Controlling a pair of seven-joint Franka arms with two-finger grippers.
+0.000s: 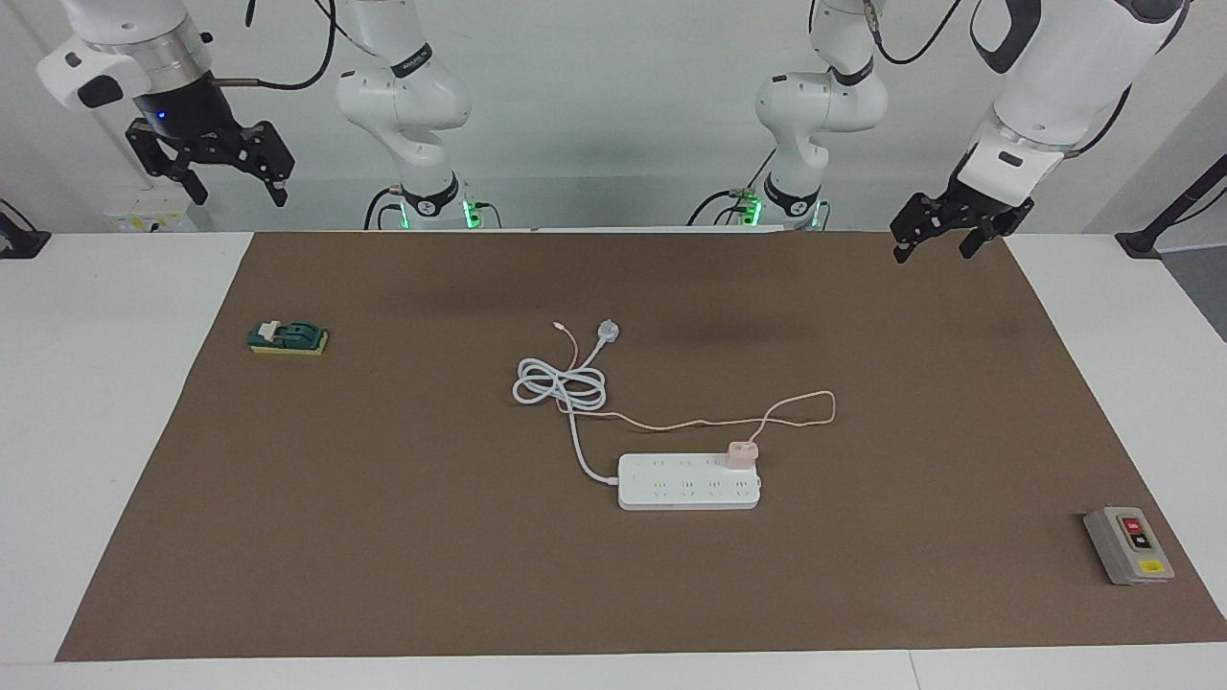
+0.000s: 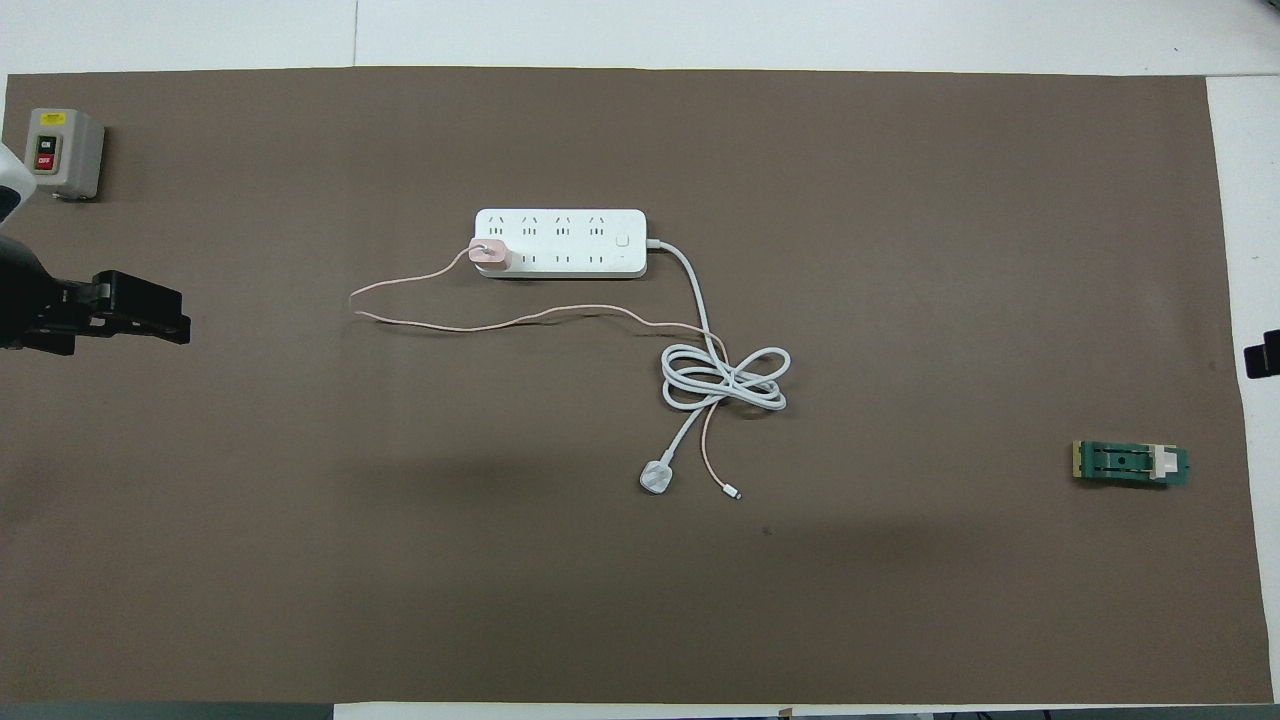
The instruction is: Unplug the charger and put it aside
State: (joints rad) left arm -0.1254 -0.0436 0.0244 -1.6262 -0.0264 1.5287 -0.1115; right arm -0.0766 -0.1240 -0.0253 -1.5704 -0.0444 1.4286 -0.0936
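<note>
Charger (image 1: pixel 741 453) sits plugged in (power strip (image 1: pixel 688 481)); left gripper (image 1: pixel 937 233) open, right gripper (image 1: pixel 213 161) open.

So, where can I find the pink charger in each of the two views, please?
Facing view: the charger is a little below the picture's centre, plugged into the power strip at its end toward the left arm.
Overhead view: the charger is above centre, toward the picture's left edge.
Shared landmark: the power strip.
</note>
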